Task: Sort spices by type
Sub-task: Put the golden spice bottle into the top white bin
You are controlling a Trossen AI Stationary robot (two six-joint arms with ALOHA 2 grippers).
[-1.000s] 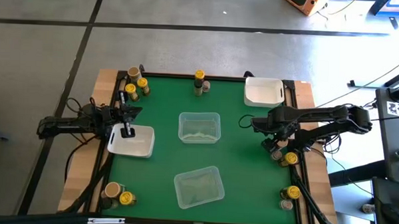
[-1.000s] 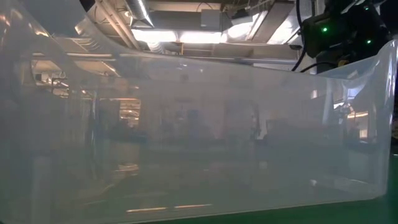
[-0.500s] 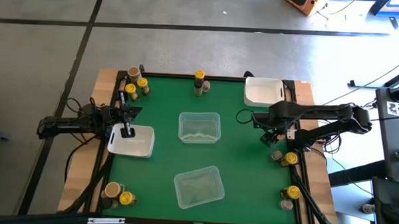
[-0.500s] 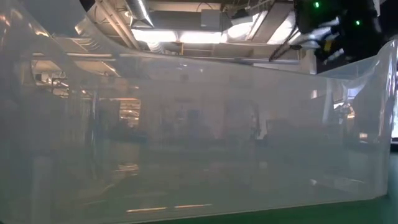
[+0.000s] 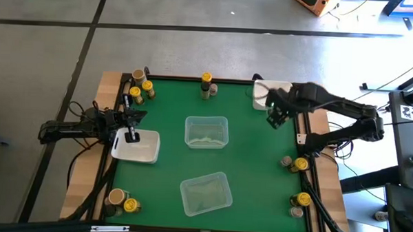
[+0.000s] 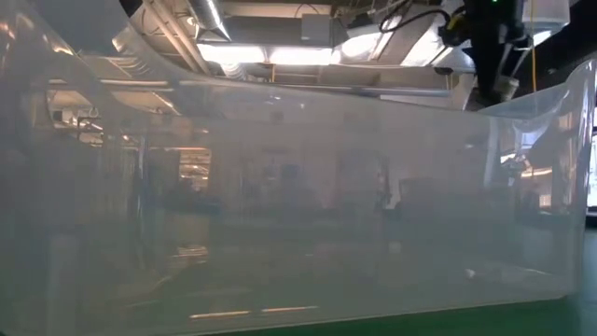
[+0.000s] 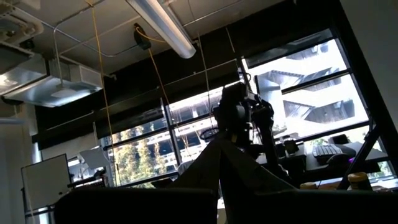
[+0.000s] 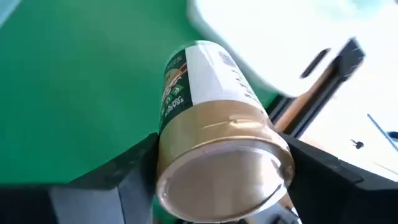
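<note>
2 dark, slender jointed arms, left arm [image 5: 75, 128] and right arm [image 5: 344, 110], trail black cables; a white tag marks the right one.

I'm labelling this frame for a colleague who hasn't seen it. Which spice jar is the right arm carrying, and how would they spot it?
Start at the white tray at the green table's far right corner; the right end effector hangs beside its near left edge. Between its fingers is a tan-lidded spice jar with a white and green label. Unlike the other jars, it is off the table, held aloft.
</note>
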